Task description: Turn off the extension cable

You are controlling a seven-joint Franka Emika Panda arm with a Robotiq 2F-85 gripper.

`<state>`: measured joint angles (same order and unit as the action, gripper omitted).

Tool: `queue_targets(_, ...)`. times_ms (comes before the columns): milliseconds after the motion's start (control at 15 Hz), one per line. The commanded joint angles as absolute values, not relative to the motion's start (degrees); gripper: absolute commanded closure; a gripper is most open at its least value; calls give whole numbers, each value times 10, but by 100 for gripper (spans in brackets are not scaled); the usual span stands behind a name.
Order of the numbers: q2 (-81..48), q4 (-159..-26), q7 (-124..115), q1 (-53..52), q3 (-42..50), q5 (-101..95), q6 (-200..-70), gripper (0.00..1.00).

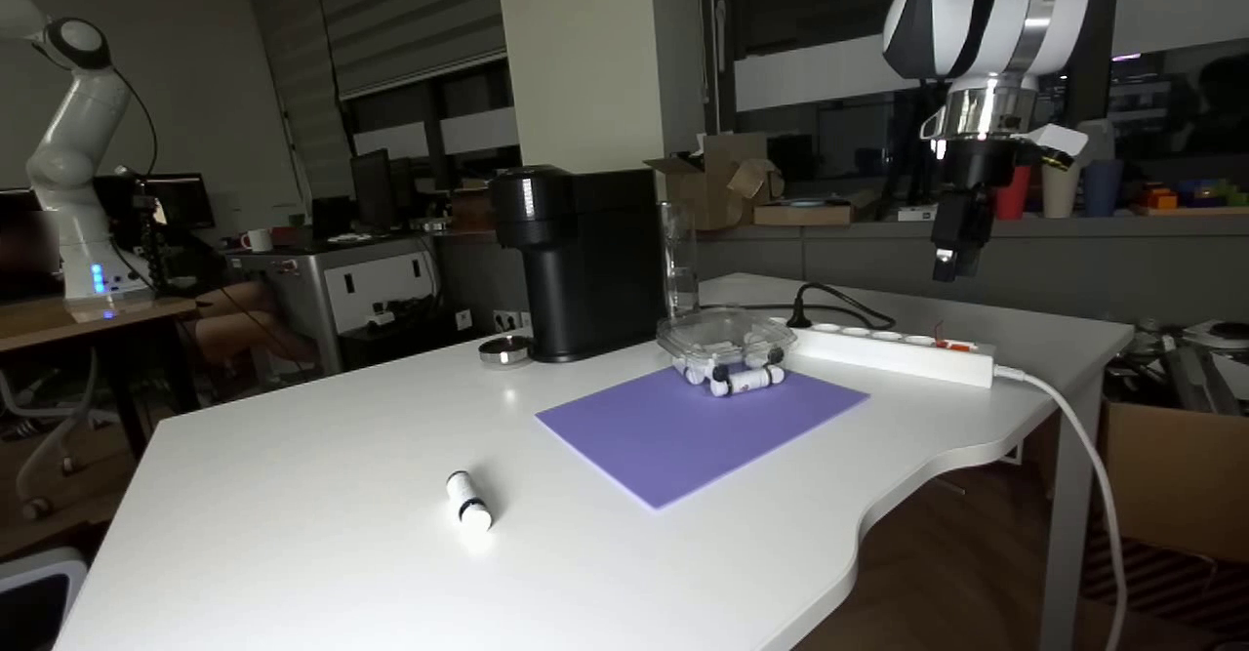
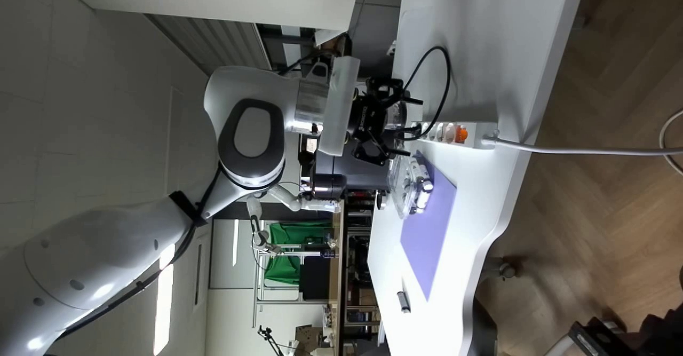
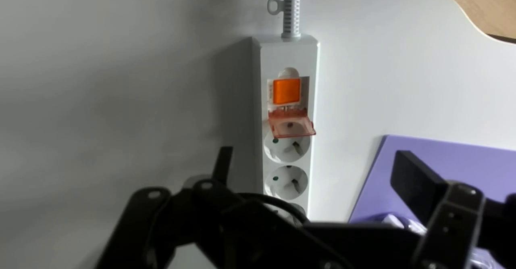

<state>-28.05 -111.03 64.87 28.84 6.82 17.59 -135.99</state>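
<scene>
The extension cable is a white power strip (image 1: 878, 356) lying flat on the white table in both exterior views (image 2: 483, 132). In the wrist view, its strip (image 3: 287, 55) runs from top to bottom, with the cord leaving its top end. The orange switch (image 3: 286, 91) shows near that end. Its clear red cover (image 3: 292, 127) is flipped open over the nearest socket. My gripper (image 3: 319, 172) is open and empty, with its fingers apart on either side of the strip. The gripper also shows in both exterior views (image 1: 954, 265) (image 2: 410, 126), above the table. The strip's lower end is hidden behind it.
A black plug (image 1: 798, 317) with a black cable sits at the strip's far end. A clear plastic box (image 1: 722, 334) and white cylinders lie on the purple mat (image 1: 673, 446) beside the strip. A black coffee machine (image 1: 595, 261) stands behind. A loose white cylinder (image 1: 468, 502) lies in front.
</scene>
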Motion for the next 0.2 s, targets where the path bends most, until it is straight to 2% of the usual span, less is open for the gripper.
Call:
queue_targets(0, -280, -1109, 645, 289, 68, 172, -1356, 0)
queue_targets(133, -280, -1109, 640, 288, 71, 167, -1351, 0)
